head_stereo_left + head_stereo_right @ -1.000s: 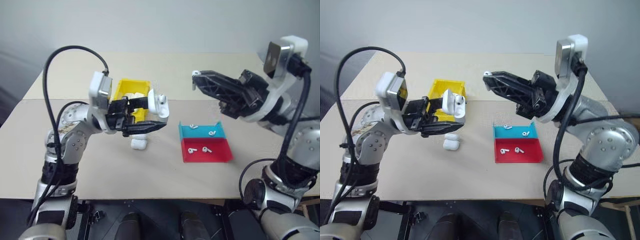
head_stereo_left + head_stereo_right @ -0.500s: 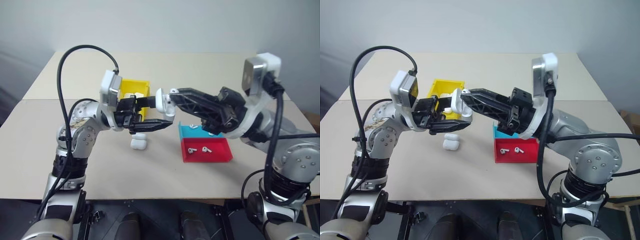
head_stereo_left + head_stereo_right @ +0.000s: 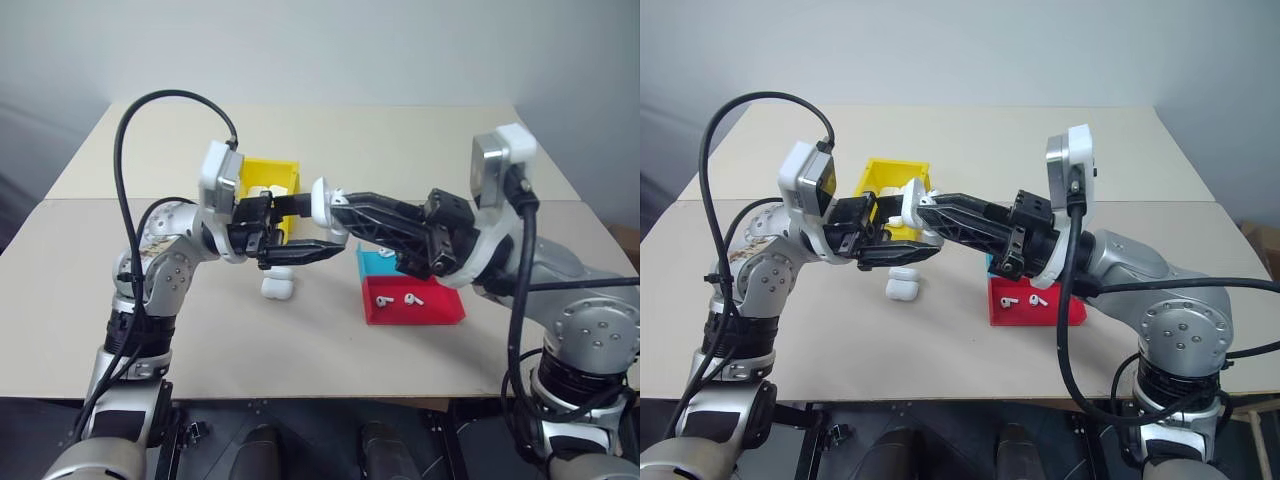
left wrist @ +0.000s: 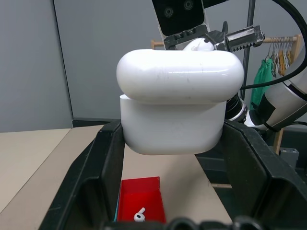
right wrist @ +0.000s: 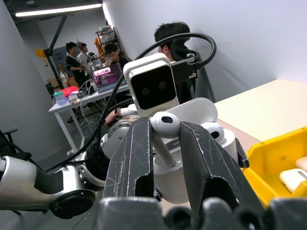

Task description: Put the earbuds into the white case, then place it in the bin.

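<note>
— Above the table's middle, what is held?

— The case [image 4: 175, 103], lid flipped up, sits between the left gripper's [image 3: 300, 228] two black fingers, which stand fairly wide and clamp its sides. It hangs in the air just in front of the bin [image 3: 262, 180].

— And the earbud?

— One earbud [image 5: 164, 125] is pinched between the right gripper's [image 3: 923, 212] nearly closed fingers, stem down, right at the case's open top. Whether it touches the case I cannot tell.

— Where are the other earbuds?

— Two lie in the red tray [image 3: 440, 311], well apart from the grippers; the blue tray [image 3: 375, 265] sits touching it on the far side, partly hidden by the right arm.

— Anything else on the table [image 3: 100, 290]?

— A second case [image 3: 277, 288] lies closed on the surface below the left gripper, near the bin. White cases also lie inside the bin.

— Beyond the table?

— People [image 5: 175, 36] sit at a desk in the background.
</note>
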Robot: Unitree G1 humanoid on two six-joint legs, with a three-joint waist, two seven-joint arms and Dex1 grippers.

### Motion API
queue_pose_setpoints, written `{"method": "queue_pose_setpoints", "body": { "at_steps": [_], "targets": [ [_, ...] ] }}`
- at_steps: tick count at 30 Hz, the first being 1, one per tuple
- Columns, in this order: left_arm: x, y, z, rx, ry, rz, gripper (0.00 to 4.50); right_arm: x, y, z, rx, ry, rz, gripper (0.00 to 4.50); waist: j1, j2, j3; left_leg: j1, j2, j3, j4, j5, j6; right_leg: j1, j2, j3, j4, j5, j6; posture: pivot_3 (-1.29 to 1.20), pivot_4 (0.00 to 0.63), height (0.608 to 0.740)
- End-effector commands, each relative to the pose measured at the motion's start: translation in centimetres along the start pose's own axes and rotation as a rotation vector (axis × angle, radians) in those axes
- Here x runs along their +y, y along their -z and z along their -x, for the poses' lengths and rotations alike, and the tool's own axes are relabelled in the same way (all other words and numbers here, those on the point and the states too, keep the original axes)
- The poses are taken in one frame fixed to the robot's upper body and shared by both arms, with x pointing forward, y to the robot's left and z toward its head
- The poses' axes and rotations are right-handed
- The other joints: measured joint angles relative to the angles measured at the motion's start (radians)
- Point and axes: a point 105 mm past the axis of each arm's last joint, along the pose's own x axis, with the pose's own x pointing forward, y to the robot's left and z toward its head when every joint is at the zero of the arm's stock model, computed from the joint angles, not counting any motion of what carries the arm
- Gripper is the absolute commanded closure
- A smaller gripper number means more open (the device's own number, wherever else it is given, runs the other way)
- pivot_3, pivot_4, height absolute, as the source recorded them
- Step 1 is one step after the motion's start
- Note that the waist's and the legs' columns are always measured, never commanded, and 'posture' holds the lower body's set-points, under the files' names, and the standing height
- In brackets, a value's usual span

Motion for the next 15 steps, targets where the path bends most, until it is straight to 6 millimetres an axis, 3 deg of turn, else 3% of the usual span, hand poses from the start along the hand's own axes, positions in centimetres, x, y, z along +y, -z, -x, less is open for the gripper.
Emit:
{"method": "queue_pose_setpoints", "body": {
  "at_steps": [1, 7, 15],
  "targets": [
    [-0.15, -1.57, -0.25, -0.027, 0.008, -0.08, 1.74, 0.81, 0.08, -0.11, 0.007, -0.032, 0.018, 3.87, 0.001, 0.0, 0.0, 0.0, 0.0, 0.0, 0.0, 0.0, 0.0, 0.0, 0.0, 0.0, 0.0, 0.0, 0.0, 0.0, 0.15, 0.74],
    [-0.18, -1.6, -0.33, -0.031, 0.007, -0.085, 1.74, 0.78, 0.35, -0.24, 0.016, -0.03, 0.014, 3.87, 0.001, 0.0, 0.0, 0.0, 0.0, 0.0, 0.0, 0.0, 0.0, 0.0, 0.0, 0.0, 0.0, 0.0, 0.0, 0.0, 0.15, 0.74],
    [-0.22, -1.61, -0.37, -0.036, 0.005, -0.086, 1.74, 0.66, 0.75, -0.35, 0.035, -0.022, -0.001, 1.18, 0.001, 0.0, 0.0, 0.0, 0.0, 0.0, 0.0, 0.0, 0.0, 0.0, 0.0, 0.0, 0.0, 0.0, 0.0, 0.0, 0.15, 0.74]
  ]
}}
